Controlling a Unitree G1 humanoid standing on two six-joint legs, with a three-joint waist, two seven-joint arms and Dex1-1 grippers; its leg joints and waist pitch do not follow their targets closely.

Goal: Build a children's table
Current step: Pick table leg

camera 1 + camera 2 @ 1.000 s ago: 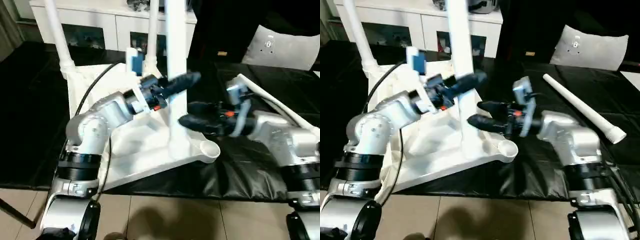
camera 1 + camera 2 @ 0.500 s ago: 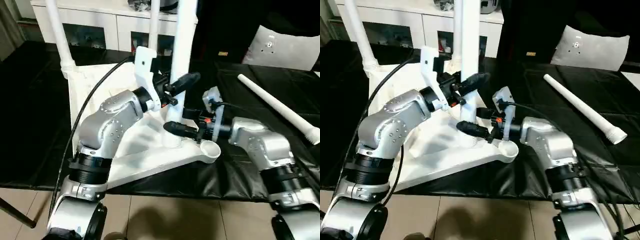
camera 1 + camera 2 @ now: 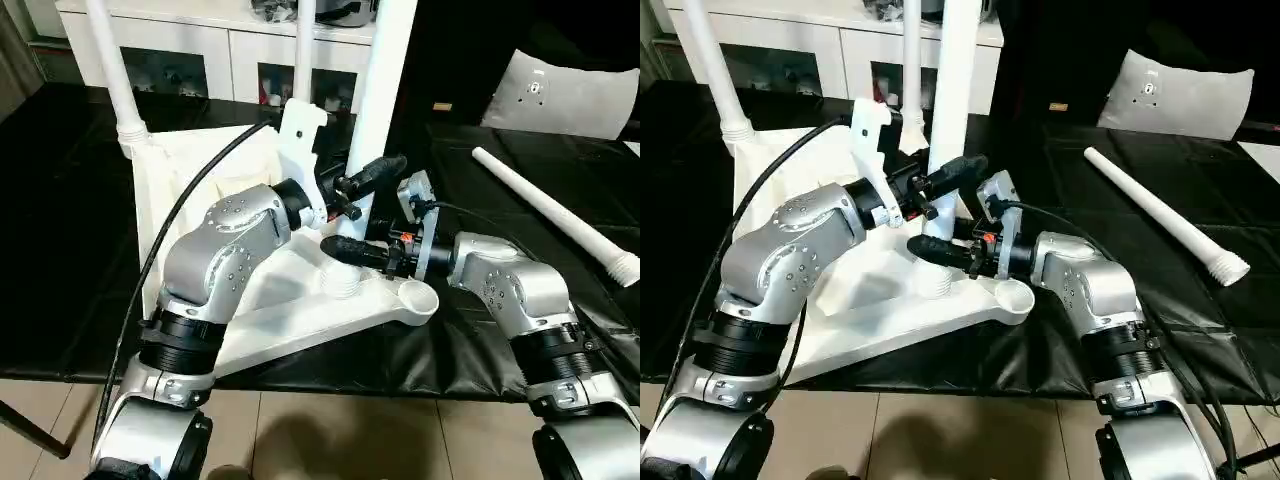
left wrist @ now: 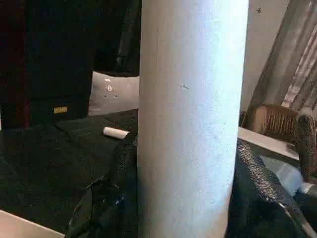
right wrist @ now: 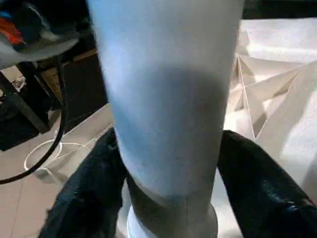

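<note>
The white table top [image 3: 190,170] lies upside down on a black mat, ribbed side up. Two legs stand in its far sockets, one at the left [image 3: 115,70] and one at the back [image 3: 306,30]. A third leg [image 3: 385,90] stands in a near socket, leaning slightly right. My left gripper [image 3: 368,178] is shut on this leg at mid height; its black fingers [image 4: 116,173] flank it. My right gripper [image 3: 348,250] is shut on the same leg just above the socket. The near right corner socket [image 3: 420,297] is empty. A fourth leg [image 3: 550,215] lies loose on the mat at the right.
A white cabinet with glass doors [image 3: 230,60] stands behind the mat. A pale grey cushion [image 3: 570,95] rests at the back right. A black cable [image 3: 170,220] loops along my left arm. Tiled floor [image 3: 350,440] runs along the mat's near edge.
My right gripper has closed in on the near leg, sliding left and down to its base. The leg's top has tipped rightward. The camera has shifted slightly.
</note>
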